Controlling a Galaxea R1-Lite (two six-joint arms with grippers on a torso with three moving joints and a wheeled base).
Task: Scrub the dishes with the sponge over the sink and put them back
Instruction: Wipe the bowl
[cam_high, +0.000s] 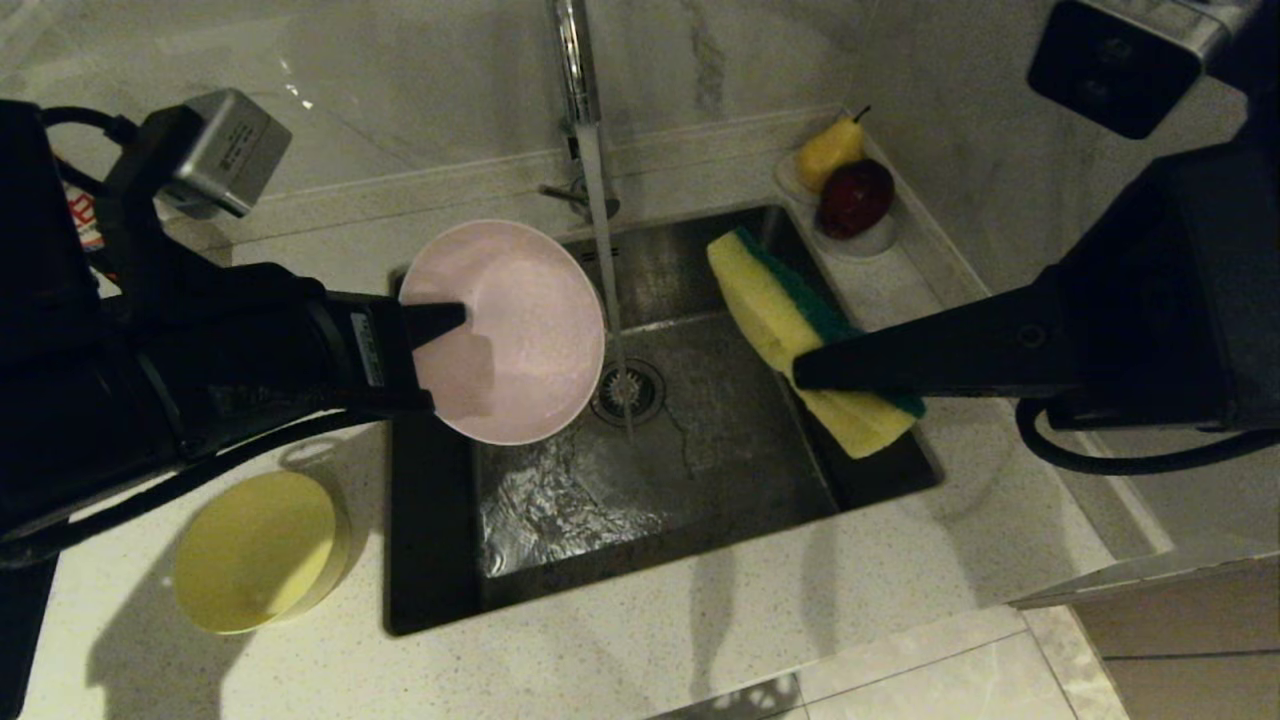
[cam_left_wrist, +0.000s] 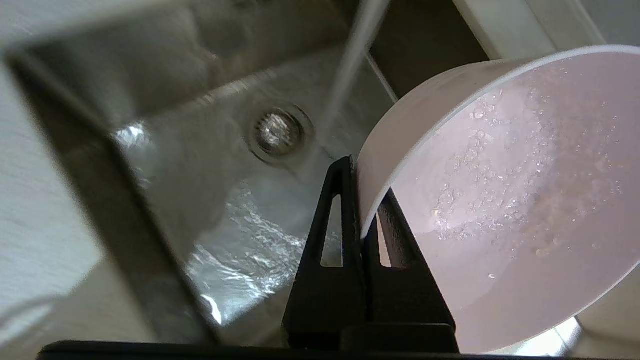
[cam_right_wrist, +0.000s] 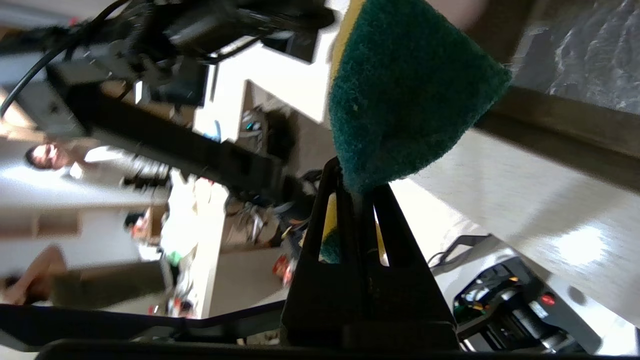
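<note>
My left gripper (cam_high: 445, 355) (cam_left_wrist: 365, 180) is shut on the rim of the pale pink bowl (cam_high: 515, 330) (cam_left_wrist: 505, 195). It holds the bowl tipped on edge over the left part of the sink (cam_high: 700, 480) (cam_left_wrist: 200, 165), and droplets cling to the bowl's inside. The tap's water stream (cam_high: 605, 250) falls just beside the bowl onto the drain (cam_high: 628, 390). My right gripper (cam_high: 800, 375) (cam_right_wrist: 357, 177) is shut on the yellow and green sponge (cam_high: 770, 300) (cam_right_wrist: 405, 90), held above the sink's right side, apart from the bowl. A yellow bowl (cam_high: 255, 550) sits on the counter at front left.
The faucet (cam_high: 572, 60) rises behind the sink. A small white dish with a yellow pear (cam_high: 828, 152) and a red apple (cam_high: 855, 197) stands on the ledge at the back right. Pale counter (cam_high: 700, 640) surrounds the sink.
</note>
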